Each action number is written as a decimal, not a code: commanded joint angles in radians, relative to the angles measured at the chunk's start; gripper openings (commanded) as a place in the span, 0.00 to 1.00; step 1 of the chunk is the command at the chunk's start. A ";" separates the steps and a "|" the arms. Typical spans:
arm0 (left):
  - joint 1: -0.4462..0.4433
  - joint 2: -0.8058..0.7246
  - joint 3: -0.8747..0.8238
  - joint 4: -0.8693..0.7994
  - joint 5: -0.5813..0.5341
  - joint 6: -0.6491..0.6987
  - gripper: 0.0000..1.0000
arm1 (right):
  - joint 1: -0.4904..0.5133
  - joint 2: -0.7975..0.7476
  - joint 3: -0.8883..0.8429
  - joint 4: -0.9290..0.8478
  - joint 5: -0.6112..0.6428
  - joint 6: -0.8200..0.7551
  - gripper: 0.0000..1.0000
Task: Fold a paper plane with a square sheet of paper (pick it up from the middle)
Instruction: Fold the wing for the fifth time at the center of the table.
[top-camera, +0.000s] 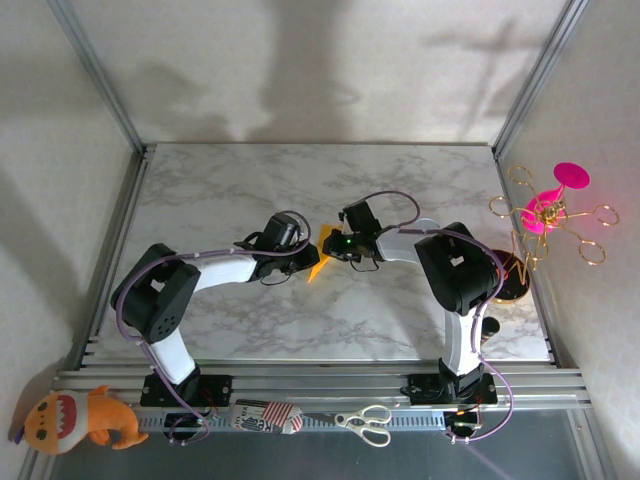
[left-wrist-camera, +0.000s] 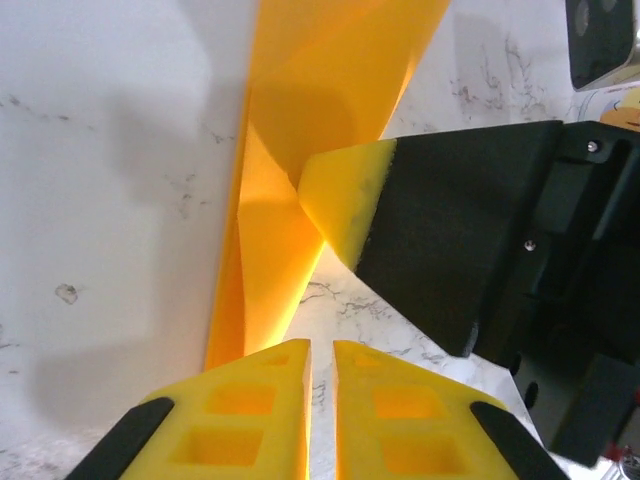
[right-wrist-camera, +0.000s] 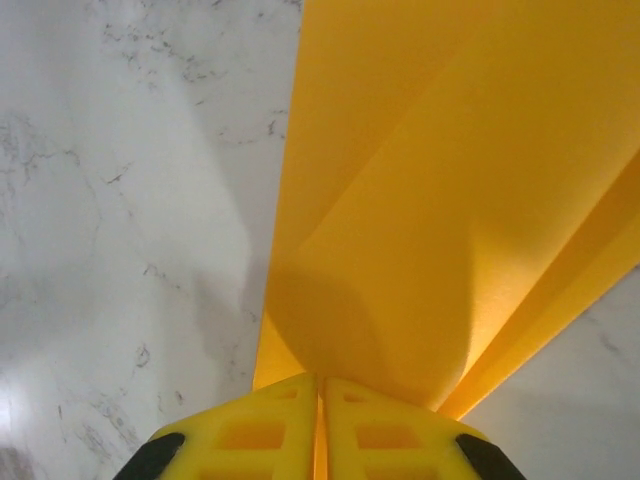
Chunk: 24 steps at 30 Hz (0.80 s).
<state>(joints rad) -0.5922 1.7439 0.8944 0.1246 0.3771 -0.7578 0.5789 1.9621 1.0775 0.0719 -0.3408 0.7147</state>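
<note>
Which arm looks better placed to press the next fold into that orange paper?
Left, probably: the right jaws are pinching the paper, anchoring it, while the left jaws sit beside the fold, seemingly free.

Plain orange-yellow on paper plane (right-wrist-camera: 430, 200). White marble w/ grey veins on table (top-camera: 300, 320). Yellow fingers (left-wrist-camera: 250, 400), black corners — left gripper (left-wrist-camera: 322, 345) & right gripper (right-wrist-camera: 320, 380). Blk & wht on arms (top-camera: 215, 270). Orange plush toy (top-camera: 80, 420) w/ white mouth; white-handled scissors (top-camera: 368, 424); pink disc (top-camera: 572, 176).
</note>
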 joint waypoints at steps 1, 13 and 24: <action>-0.004 0.036 0.007 0.041 0.025 -0.026 0.12 | 0.009 0.012 0.003 0.012 0.018 0.047 0.12; -0.020 0.099 0.028 0.038 0.034 -0.024 0.10 | 0.009 0.003 -0.002 0.011 0.010 0.053 0.12; -0.027 0.118 0.010 0.005 0.014 -0.010 0.08 | 0.006 -0.057 -0.013 0.012 0.003 0.011 0.12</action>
<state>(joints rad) -0.6083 1.8374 0.8967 0.1547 0.3988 -0.7715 0.5816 1.9511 1.0760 0.0856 -0.3408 0.7513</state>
